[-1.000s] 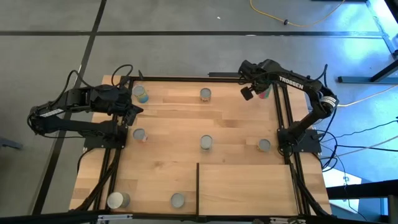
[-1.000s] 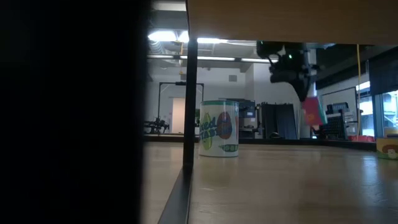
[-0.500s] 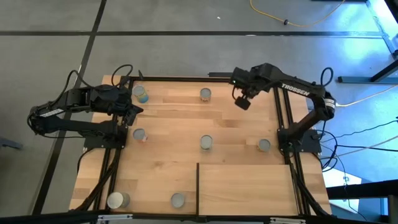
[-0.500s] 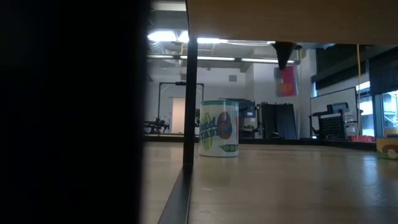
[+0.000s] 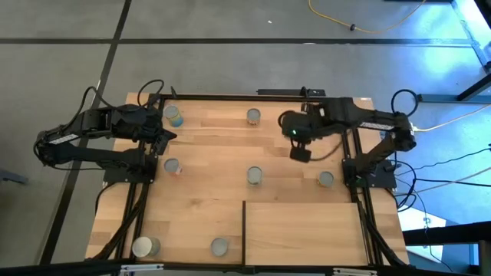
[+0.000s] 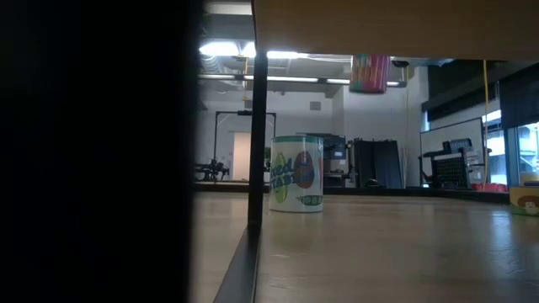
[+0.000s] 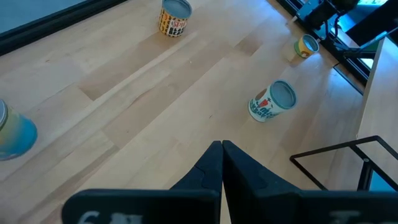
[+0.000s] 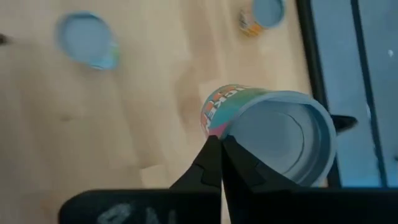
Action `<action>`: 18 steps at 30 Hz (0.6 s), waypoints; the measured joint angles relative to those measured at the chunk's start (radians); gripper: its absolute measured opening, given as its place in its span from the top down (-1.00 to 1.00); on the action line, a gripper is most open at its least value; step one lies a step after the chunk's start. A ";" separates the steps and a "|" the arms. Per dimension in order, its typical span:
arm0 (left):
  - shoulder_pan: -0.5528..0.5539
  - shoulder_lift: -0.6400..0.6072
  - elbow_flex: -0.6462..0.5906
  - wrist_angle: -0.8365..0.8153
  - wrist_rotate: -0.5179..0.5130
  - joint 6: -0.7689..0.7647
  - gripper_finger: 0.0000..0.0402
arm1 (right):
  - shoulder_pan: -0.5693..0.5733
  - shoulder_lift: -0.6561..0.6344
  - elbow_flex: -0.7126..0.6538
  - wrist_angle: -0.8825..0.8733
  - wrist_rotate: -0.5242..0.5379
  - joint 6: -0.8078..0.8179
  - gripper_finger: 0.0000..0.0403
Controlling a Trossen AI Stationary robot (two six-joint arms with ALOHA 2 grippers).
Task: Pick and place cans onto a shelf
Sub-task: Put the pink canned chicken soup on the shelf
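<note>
The can (image 8: 267,127), pink/teal label, hangs clamped in the right gripper (image 5: 300,150) above the worktop (image 5: 207,176) mid-right; jaws tight on it. Shelf (image 5: 303,230) sits at near-right corner, nothing on it. Left gripper (image 7: 222,163) parked by the worktop's left edge, jaws together, holding nothing. Other cans stand scattered on the worktop.

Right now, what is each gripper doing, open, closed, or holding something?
Left gripper: closed, empty.
Right gripper: closed on a can, carried above the table.
</note>
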 joint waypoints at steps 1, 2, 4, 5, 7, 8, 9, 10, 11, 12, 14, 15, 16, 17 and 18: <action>0.000 0.000 0.000 0.000 0.000 0.000 1.00 | 0.027 0.000 0.014 -0.005 0.001 0.012 1.00; 0.000 0.000 0.000 0.000 0.000 0.000 1.00 | 0.055 0.000 0.027 -0.018 0.001 0.029 1.00; 0.000 0.000 0.000 0.000 0.000 0.000 1.00 | 0.110 0.000 0.051 -0.033 0.001 0.055 1.00; 0.000 0.000 0.000 0.000 0.000 0.000 1.00 | 0.138 0.000 0.059 -0.032 -0.001 0.059 1.00; 0.000 0.000 0.000 -0.002 0.000 0.000 1.00 | 0.194 0.000 0.073 -0.032 -0.026 0.060 1.00; 0.000 0.000 0.000 -0.004 0.000 0.001 1.00 | 0.222 0.000 0.078 -0.031 -0.046 0.056 1.00; 0.000 0.000 0.000 -0.006 0.000 0.001 1.00 | 0.249 0.000 0.080 -0.030 -0.061 0.052 1.00; 0.000 0.000 0.000 -0.008 0.000 0.001 1.00 | 0.272 0.000 0.080 -0.031 -0.074 0.052 1.00; 0.000 0.000 0.000 -0.010 0.000 0.001 1.00 | 0.296 0.000 0.079 -0.031 -0.083 0.052 1.00; 0.000 0.000 0.000 -0.013 0.000 0.001 1.00 | 0.320 0.000 0.077 -0.031 -0.086 0.055 1.00; 0.000 0.000 0.000 -0.020 0.000 0.001 1.00 | 0.367 0.000 0.077 -0.030 -0.086 0.064 1.00; 0.000 0.000 0.000 -0.020 0.000 0.001 1.00 | 0.390 0.000 0.077 -0.031 -0.086 0.076 1.00; 0.000 0.000 0.000 -0.020 0.000 0.001 1.00 | 0.410 0.000 0.077 -0.031 -0.090 0.084 1.00; 0.000 0.000 0.000 -0.020 0.000 0.001 1.00 | 0.430 0.000 0.076 -0.030 -0.101 0.101 1.00; 0.000 0.000 0.000 -0.020 0.000 0.001 1.00 | 0.449 0.000 0.076 -0.030 -0.107 0.119 1.00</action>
